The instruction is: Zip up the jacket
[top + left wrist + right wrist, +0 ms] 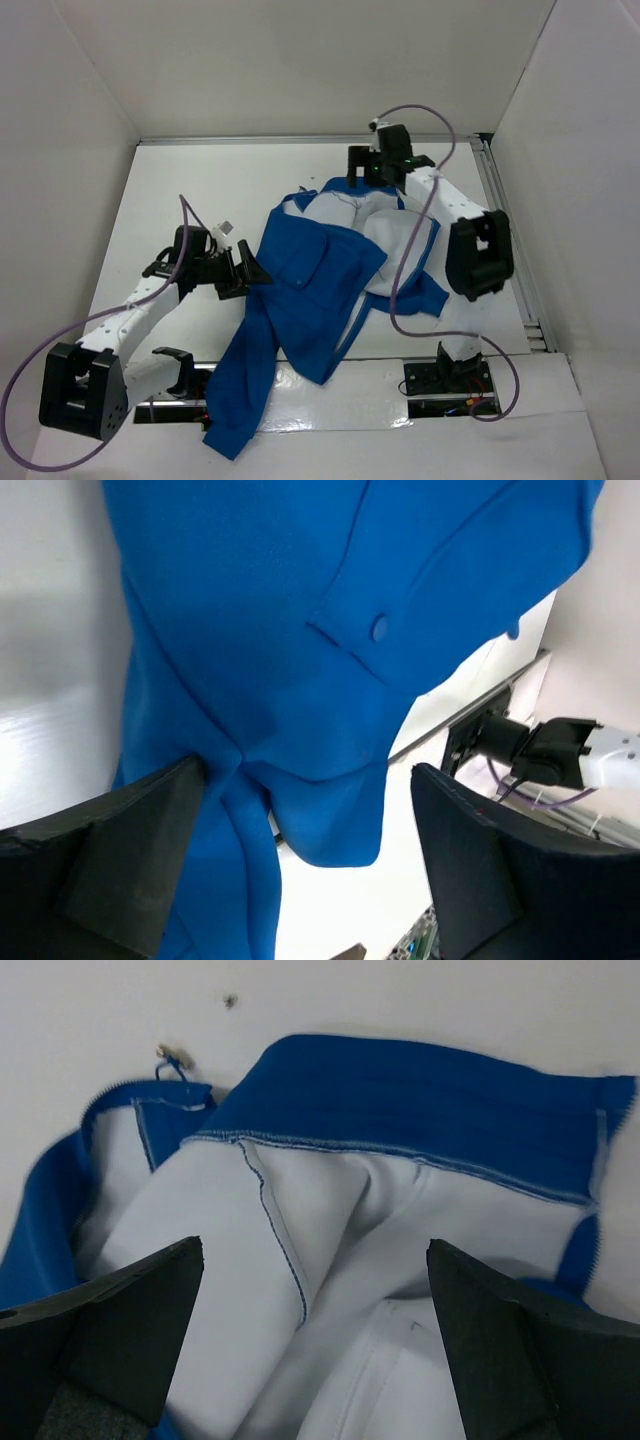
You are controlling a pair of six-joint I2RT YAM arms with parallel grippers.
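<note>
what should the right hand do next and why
Probably lower the right hand and shut it on the collar. The hand is open above the white lining, holding nothing. The jacket lies crumpled with its front open, so it likely needs pulling flat before any zipping.

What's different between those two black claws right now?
Place: the left gripper is at the left edge of the jacket, the right gripper at its far collar end. Below them: the left gripper faces blue outer cloth, the right gripper white lining. Both are open, holding nothing.
</note>
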